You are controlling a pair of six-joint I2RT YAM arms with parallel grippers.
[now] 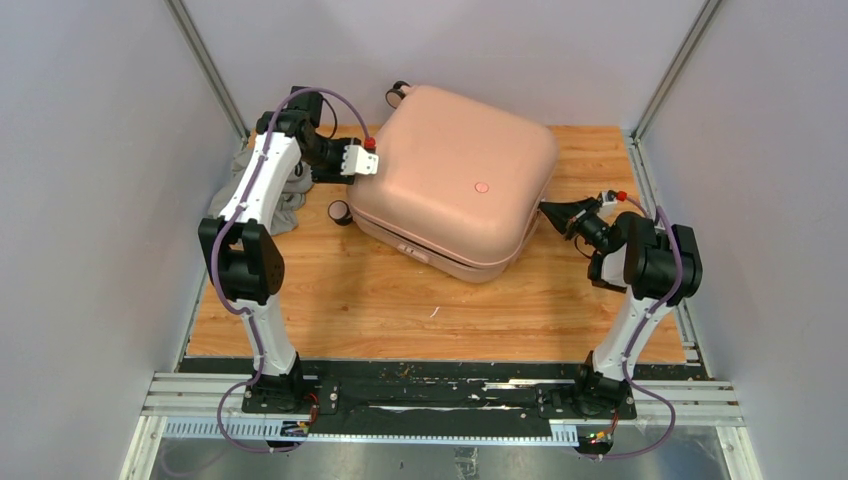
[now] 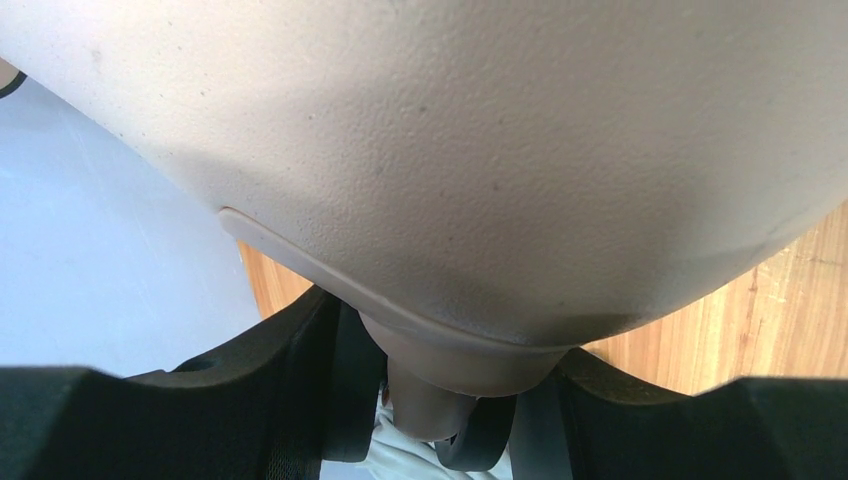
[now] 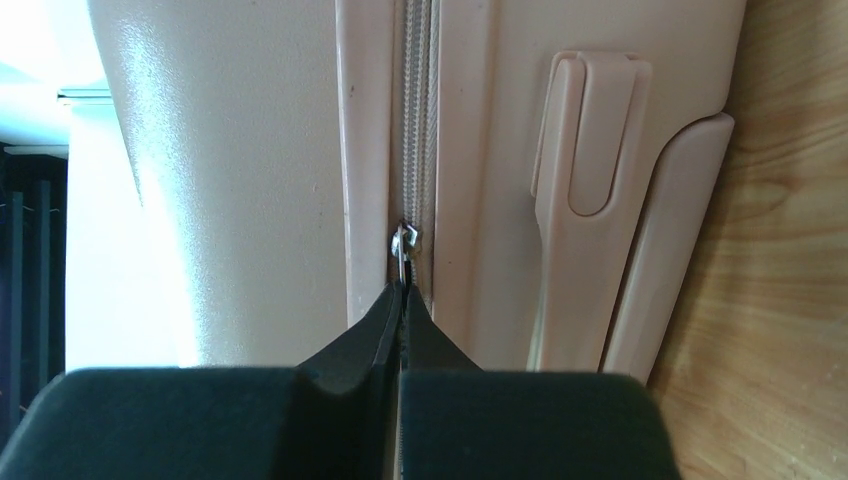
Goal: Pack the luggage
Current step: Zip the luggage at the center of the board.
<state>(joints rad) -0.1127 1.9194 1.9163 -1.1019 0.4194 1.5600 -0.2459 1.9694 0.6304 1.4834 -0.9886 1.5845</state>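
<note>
The luggage (image 1: 455, 180), a pale pink hard-shell suitcase, lies closed on the wooden table. My left gripper (image 1: 348, 188) is at its left corner. In the left wrist view the shell (image 2: 480, 150) fills the frame, and the black fingers (image 2: 250, 400) close on either side of its pink wheel mount (image 2: 430, 395). My right gripper (image 1: 553, 212) is at the case's right side. Its jaws are pressed together (image 3: 403, 295) on the metal zipper pull (image 3: 403, 243) in the seam between the two shells.
A grey cloth (image 1: 262, 190) lies bunched behind the left arm and shows under the wheel mount (image 2: 400, 455). Black wheels (image 1: 340, 211) stick out at the case's left and far corners. A recessed pink handle (image 3: 590, 190) runs beside the zipper. Walls and frame posts (image 1: 210, 70) close in the table.
</note>
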